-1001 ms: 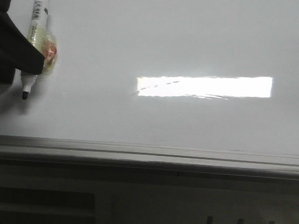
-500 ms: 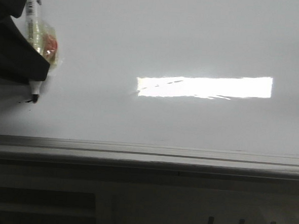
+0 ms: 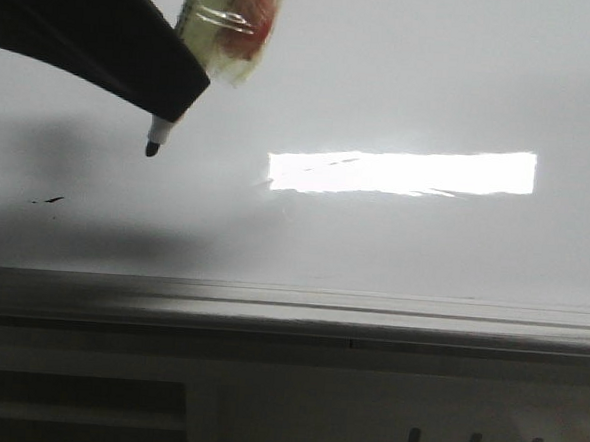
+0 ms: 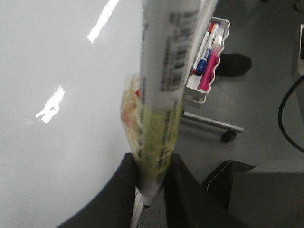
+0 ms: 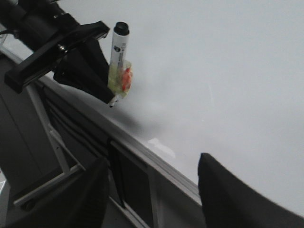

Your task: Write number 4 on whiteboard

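Observation:
The whiteboard [image 3: 404, 77] is glossy white with a bright rectangular reflection and a grey edge rail [image 3: 290, 307]. No strokes of the number 4 show on it, only a tiny black smudge [image 3: 48, 201] at the left. My left gripper [image 3: 173, 88] is shut on a white marker [image 3: 232, 17] wrapped in clear tape with an orange patch. The marker's black tip [image 3: 151, 149] hangs just off the board. The left wrist view shows the marker [image 4: 161, 95] clamped between the black fingers [image 4: 121, 194]. My right gripper [image 5: 152, 190] is open and empty by the rail, and its view shows the left gripper [image 5: 71, 52] holding the marker [image 5: 118, 52].
A white pen tray [image 4: 207, 57] with red, blue and pink markers hangs beyond the board's edge. A dark shoe [image 4: 235, 64] and metal stand legs [image 4: 213, 124] are on the grey floor. Below the rail is the dark frame [image 5: 128, 180].
My left gripper has swung right and up from the far left with the marker. The tip has lifted off the board and left a tiny black smudge there.

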